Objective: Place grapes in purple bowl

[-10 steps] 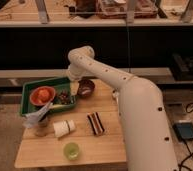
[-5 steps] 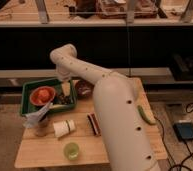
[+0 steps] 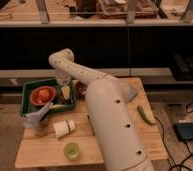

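**Arm swings across to the tray**

The arm has swung left over the desk [image 3: 40, 150]. The pincer [image 3: 65, 91] now hangs at the right end of the green tray [image 3: 27, 90], just beside the purple bowl [image 3: 80, 89]. I cannot tell how open it is or whether it holds anything. The dark maroon bowl peeks from behind the arm. The grapes cannot be made out, so placing seems unfinished.

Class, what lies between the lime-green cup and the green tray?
Camera view: a paper cup on its side lies between the lime-green cup and the green tray. The gripper hangs over the tray.
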`<state>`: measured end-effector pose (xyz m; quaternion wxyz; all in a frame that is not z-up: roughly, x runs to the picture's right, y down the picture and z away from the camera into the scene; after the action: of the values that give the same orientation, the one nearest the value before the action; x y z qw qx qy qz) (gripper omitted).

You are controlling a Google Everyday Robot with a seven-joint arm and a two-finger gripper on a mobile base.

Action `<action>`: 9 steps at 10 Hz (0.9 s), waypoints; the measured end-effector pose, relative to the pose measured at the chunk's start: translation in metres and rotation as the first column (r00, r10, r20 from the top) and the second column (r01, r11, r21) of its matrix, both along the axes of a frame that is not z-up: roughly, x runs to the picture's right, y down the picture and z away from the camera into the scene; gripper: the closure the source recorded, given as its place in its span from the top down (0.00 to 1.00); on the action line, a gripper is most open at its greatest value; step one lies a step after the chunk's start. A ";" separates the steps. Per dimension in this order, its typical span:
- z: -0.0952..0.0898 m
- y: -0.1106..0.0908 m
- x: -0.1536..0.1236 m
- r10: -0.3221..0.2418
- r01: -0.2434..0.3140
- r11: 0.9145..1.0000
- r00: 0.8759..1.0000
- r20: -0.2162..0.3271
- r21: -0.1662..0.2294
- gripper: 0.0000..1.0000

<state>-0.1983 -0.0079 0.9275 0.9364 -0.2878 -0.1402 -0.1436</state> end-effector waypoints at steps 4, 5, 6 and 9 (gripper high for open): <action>0.004 0.006 -0.001 0.058 -0.058 0.998 0.998 0.030 -0.005 0.80; 0.003 0.005 -0.003 0.065 -0.065 0.998 0.997 0.038 -0.001 0.80; 0.002 0.003 -0.004 0.075 -0.075 0.997 0.996 0.047 0.004 0.80; 0.001 0.002 -0.005 0.093 -0.093 0.996 0.994 0.064 0.008 0.80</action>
<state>-0.2036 -0.0064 0.9283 0.9389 -0.2709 -0.1821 -0.1097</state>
